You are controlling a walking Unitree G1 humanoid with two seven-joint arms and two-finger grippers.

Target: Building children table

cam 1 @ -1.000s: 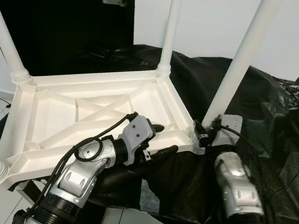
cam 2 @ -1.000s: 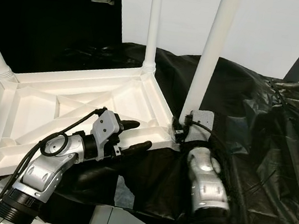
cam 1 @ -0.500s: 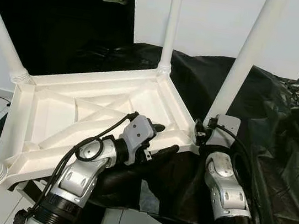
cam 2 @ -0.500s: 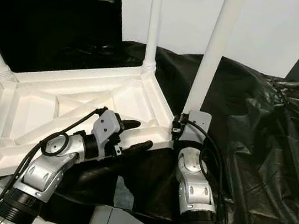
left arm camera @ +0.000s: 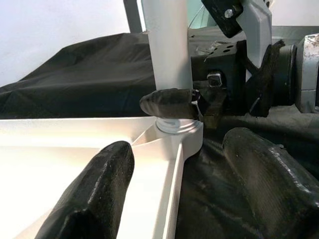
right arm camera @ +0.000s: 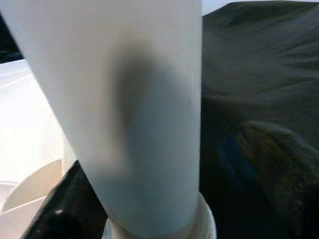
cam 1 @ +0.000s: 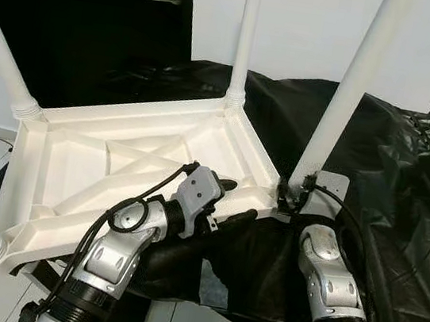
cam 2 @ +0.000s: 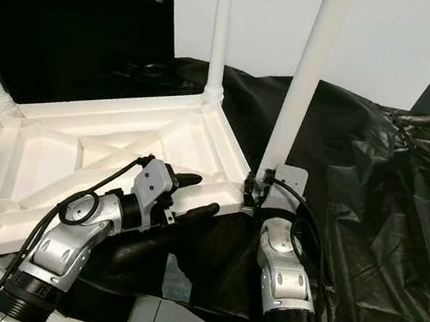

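Left eye view: the upturned white plastic children's table lies on black sheeting, legs upward. Left tool straddles its rim, fingers apart.

Right wrist view: right tool is open around the near-corner white leg.

An upturned table top rests partly on a draped sheet, legs up, with the left gripper at its near edge and the right gripper apparently around the near right leg.
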